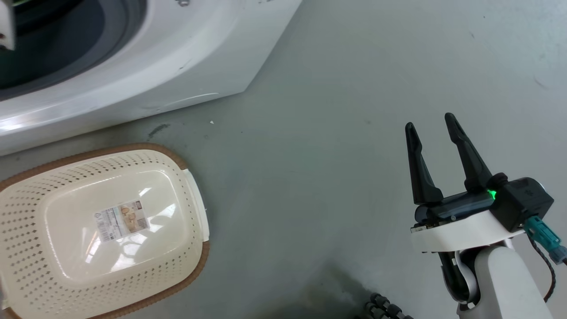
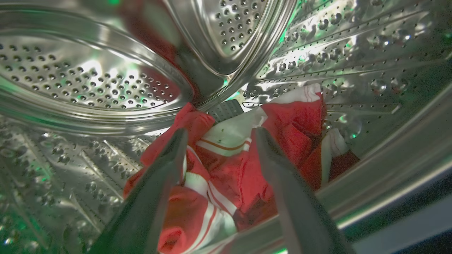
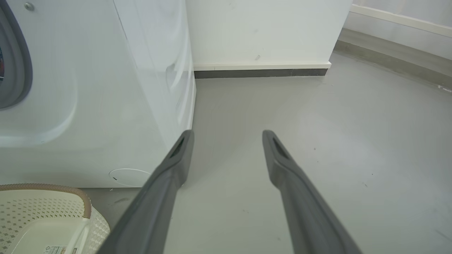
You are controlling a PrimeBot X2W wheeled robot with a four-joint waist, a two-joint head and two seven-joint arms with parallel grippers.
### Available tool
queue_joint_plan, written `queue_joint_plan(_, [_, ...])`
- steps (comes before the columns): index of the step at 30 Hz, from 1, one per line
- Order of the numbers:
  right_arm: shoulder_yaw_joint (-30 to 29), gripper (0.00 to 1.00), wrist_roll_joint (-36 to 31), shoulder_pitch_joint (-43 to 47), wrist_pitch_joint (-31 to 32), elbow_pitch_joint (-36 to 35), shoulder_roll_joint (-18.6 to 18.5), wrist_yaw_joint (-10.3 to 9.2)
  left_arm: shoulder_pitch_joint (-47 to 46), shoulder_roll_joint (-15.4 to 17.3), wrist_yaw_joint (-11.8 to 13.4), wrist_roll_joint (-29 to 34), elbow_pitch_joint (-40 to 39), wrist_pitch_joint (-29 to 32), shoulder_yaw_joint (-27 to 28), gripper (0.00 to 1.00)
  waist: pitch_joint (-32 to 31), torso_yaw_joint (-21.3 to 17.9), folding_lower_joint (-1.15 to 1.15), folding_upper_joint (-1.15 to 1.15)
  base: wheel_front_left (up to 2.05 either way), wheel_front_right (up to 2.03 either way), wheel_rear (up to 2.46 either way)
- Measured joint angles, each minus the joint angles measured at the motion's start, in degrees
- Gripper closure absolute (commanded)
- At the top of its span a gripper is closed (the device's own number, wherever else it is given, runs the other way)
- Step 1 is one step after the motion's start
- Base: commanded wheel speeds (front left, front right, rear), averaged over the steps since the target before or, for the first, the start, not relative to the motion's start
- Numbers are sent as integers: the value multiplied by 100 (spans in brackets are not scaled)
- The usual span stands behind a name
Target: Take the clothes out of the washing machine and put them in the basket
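A smooth grey floor (image 1: pixel 336 88) carries a dark smudge (image 1: pixel 158 129) and, near it, a small white speck (image 1: pixel 211 122). A darker patch (image 1: pixel 323 283) lies by the head view's lower edge, perhaps a stain or a shadow. In the right wrist view a white wall (image 3: pixel 261 28) meets the floor with a cream trim (image 3: pixel 261 66) above a dark skirting strip (image 3: pixel 261 73).

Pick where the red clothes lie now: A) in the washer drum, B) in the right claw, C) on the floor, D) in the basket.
A: the left wrist view shows the clothes lying in the perforated drum ahead of the open left claw, while the basket holds none.
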Motion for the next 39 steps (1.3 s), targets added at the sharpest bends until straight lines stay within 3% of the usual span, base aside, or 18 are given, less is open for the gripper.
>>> queue_joint_plan(10, [163, 0, 259, -104, -14, -56, 0, 0, -1065, 859, -25, 282, 214, 772, -434, 0, 362, -299, 0, 0, 0, 0, 0])
queue_joint_plan(20, [279, 0, 360, -105, -15, -131, 0, 0, -1733, 1714, -36, -220, 389, 2146, -1772, 0, 617, -493, -1, 0, 0, 0, 0])
queue_joint_plan(27, [355, 0, 347, -109, -15, -110, 0, 0, -1942, 2020, -36, -911, 288, 3638, -2353, 0, 729, -536, -1, 0, 0, 0, 0])
queue_joint_plan(35, [397, 0, 385, -130, -15, -94, 0, 0, -1930, 2215, -30, -1430, -155, 4697, -2399, 0, 813, -594, -1, 0, 0, 0, 0])
queue_joint_plan(36, [398, 0, 391, -130, -15, -94, 0, 0, -1908, 2230, 3, -1477, -199, 4788, -2379, 26, 818, -602, -1, 0, 0, 0, 0])
queue_joint_plan(37, [397, 0, 392, -132, -15, -96, 0, 0, -1881, 2250, 22, -1505, -275, 4851, -2363, 87, 821, -609, -1, 0, 0, 0, 0])
queue_joint_plan(38, [397, 0, 394, -134, -15, -97, 1, 0, -1850, 2275, 57, -1536, -358, 4900, -2347, 100, 824, -614, -1, 0, 0, 0, 0])
queue_joint_plan(39, [393, 0, 398, -136, -15, -97, 0, 0, -1817, 2298, 91, -1561, -446, 4920, -2329, 100, 827, -618, -1, 0, 0, 0, 0])
